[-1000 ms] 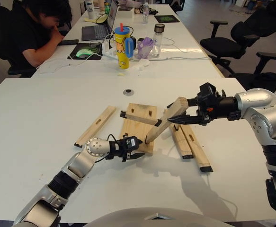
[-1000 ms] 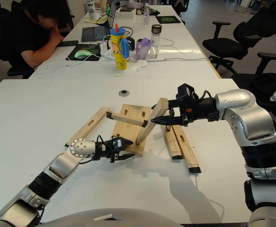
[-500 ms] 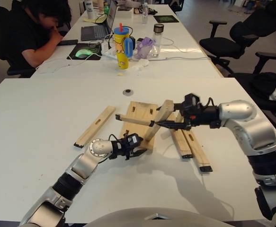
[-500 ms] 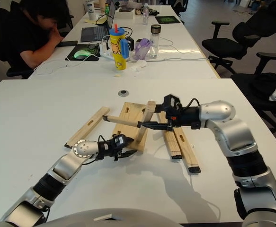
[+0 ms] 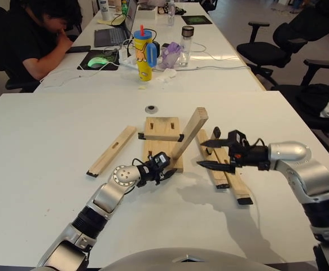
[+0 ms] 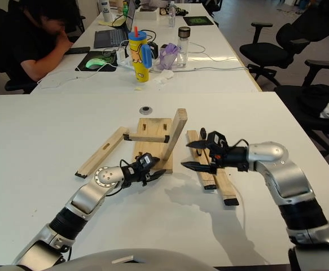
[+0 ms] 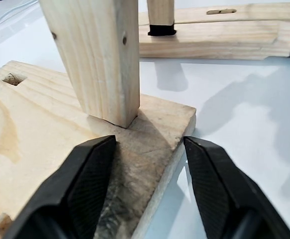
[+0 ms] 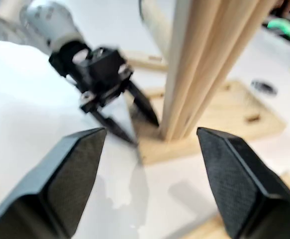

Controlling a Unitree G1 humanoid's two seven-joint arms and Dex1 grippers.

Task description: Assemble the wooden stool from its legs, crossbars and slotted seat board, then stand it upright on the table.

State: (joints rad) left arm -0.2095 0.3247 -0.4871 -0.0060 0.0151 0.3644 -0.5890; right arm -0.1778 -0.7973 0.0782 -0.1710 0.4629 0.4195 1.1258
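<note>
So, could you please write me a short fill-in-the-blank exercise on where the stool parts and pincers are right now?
1. The right pincer is ___ and grips nothing.
2. The left pincer is open at one ___ of the seat board.
3. The tilted leg rests its lower end on that board, while ___ loose legs lie flat by the right pincer.
Missing words: open; corner; two.

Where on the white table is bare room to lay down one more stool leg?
Bare table lies left of the loose leg and right of the two lying legs. It is crowded around the seat board, where the tilted leg stands and the left gripper and right gripper sit close.
</note>
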